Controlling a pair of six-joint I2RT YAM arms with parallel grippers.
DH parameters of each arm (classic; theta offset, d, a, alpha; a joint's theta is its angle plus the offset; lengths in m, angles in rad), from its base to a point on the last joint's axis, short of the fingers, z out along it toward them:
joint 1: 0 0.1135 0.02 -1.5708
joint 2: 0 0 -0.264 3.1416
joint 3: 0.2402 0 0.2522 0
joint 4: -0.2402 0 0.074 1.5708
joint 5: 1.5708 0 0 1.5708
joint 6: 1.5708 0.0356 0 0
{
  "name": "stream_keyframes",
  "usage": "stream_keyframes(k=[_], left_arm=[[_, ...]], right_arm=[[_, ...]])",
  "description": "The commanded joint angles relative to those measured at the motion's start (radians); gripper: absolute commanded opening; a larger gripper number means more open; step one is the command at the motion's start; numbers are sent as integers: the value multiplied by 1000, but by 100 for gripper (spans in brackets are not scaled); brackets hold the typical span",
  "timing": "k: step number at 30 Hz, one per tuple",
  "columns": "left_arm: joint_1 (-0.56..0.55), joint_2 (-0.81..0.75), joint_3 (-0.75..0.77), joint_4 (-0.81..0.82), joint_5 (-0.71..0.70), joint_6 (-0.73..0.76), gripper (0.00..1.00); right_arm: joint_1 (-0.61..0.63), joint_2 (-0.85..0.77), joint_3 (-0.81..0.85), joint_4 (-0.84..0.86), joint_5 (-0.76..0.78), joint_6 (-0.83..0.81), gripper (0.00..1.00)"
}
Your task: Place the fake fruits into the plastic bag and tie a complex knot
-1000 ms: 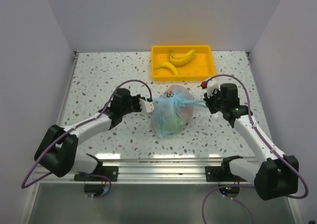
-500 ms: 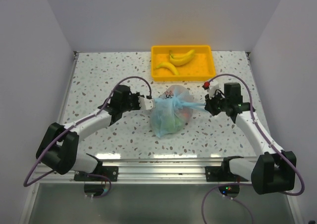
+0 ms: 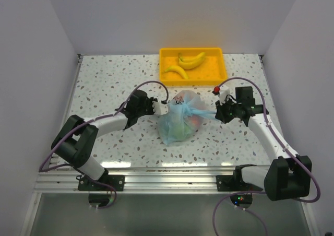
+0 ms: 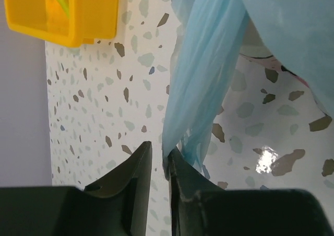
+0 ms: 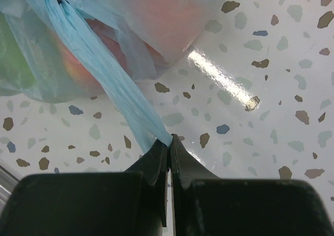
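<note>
At the middle of the speckled bench (image 3: 104, 84) lay the plastic bag (image 3: 177, 126), a light-blue bundle with the fake fruits (image 3: 183, 125) showing through its film as green and orange-red shapes. On top of the bundle, towards its far side, the film was gathered into the knot (image 3: 182, 108). From it two handle strands ran out sideways, one to each arm.

The left pincer (image 3: 163, 106) sat just beside the bag's left shoulder, slightly open around the left strand (image 4: 203, 74). In the left wrist view its dark fingers (image 4: 133, 173) stood almost together with only a thin slit between them. The strand's end appeared to lie loose in that slit, though the film hid the exact contact.

The right pincer (image 3: 216, 113) stood a little apart from the bag on the other side. Its fingers (image 5: 154, 163) were pressed together on the tip of the right strand (image 5: 104, 74), which stretched taut and slanting up to the bundle. Through the film in the right wrist view an orange-red fruit and a green one lay low in the bag, close to the bench.

Behind the bag, near the far edge of the bench, stood the yellow tray (image 3: 162, 69) with three bananas (image 3: 192, 60) lying in it, well apart from both pincers. A purple cable (image 3: 151, 82) looped over the left forearm.
</note>
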Motion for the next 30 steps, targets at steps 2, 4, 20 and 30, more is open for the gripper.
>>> stream_keyframes(k=[2,4,20,30], left_arm=[[22,28,53,9,-42,8,27],[20,30,61,-11,3,-1,31],[5,-1,110,-53,132,-54,40],[-14,36,167,-57,170,-71,43]], right_arm=[[-22,11,47,-45,62,-28,0],[-22,12,44,-42,66,-30,0],[-22,18,53,-53,43,-38,0],[-22,21,56,-56,26,-41,0]])
